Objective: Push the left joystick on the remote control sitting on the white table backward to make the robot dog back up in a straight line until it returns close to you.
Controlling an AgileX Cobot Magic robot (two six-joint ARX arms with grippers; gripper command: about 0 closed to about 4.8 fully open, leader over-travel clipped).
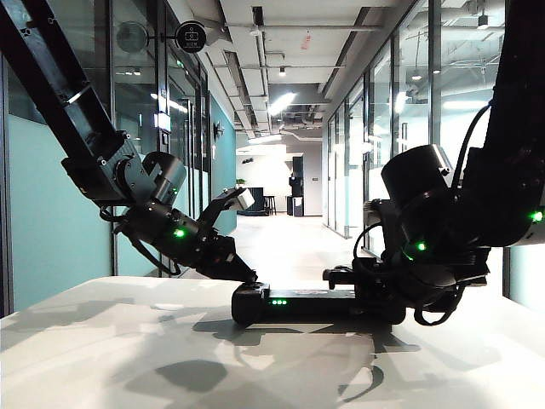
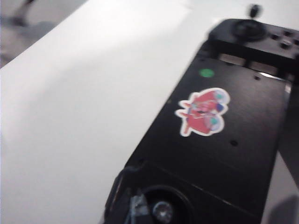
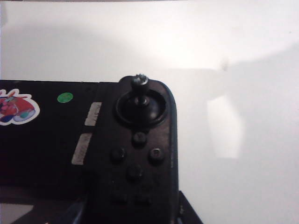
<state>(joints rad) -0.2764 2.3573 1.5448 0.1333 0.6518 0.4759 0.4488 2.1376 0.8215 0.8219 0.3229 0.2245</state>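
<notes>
The black remote control (image 1: 294, 302) lies flat on the white table (image 1: 128, 341), with green lights on its near edge. My left gripper (image 1: 247, 277) slants down to its left end, fingers together in a point. In the left wrist view one fingertip (image 2: 138, 207) sits right beside the left joystick (image 2: 162, 211). My right gripper (image 1: 366, 290) is shut on the remote's right end; its fingers (image 3: 188, 211) flank that lobe below the twin stick (image 3: 139, 84). A dark blurred shape (image 2: 18, 18) lies on the floor past the table edge. I cannot tell whether it is the robot dog.
A red cartoon sticker (image 2: 202, 112) and a green dot (image 2: 206, 73) mark the remote's flat middle. Several round buttons (image 3: 135, 156) sit below the right stick. A long corridor with glass walls (image 1: 289, 196) runs away behind the table.
</notes>
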